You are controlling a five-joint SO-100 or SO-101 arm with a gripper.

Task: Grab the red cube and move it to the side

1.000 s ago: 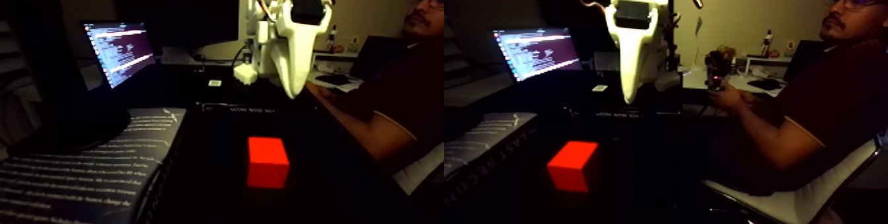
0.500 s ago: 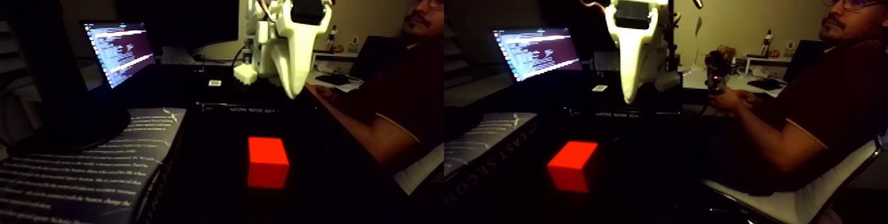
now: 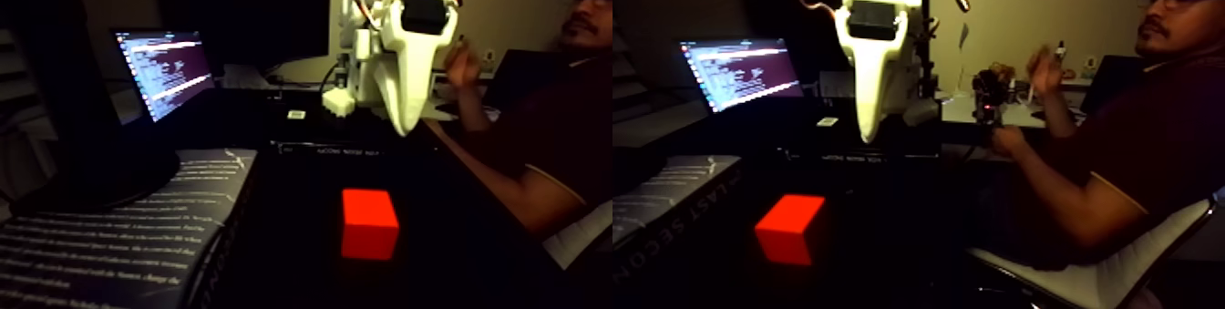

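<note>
Person's hand (image 3: 462, 63) has lifted since 0.5 s ago; arm and cube unmoved. L to R in fixed view: book (image 3: 118, 226) and lit laptop (image 3: 164, 68) at left, red cube (image 3: 369, 224) alone on dark tabletop (image 3: 292, 258) near centre. Gripper (image 3: 403, 130) hangs above and behind it, well apart, holding nothing; jaws' width can't tell.

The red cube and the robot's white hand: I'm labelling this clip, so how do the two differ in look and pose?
The red cube is a bright, blocky shape with flat faces; the hand is white and tapers to a downward point. The red cube rests on the dark table; the hand hangs in the air above and behind it, apart from it. Both stand out brightly against the dim room.
</note>
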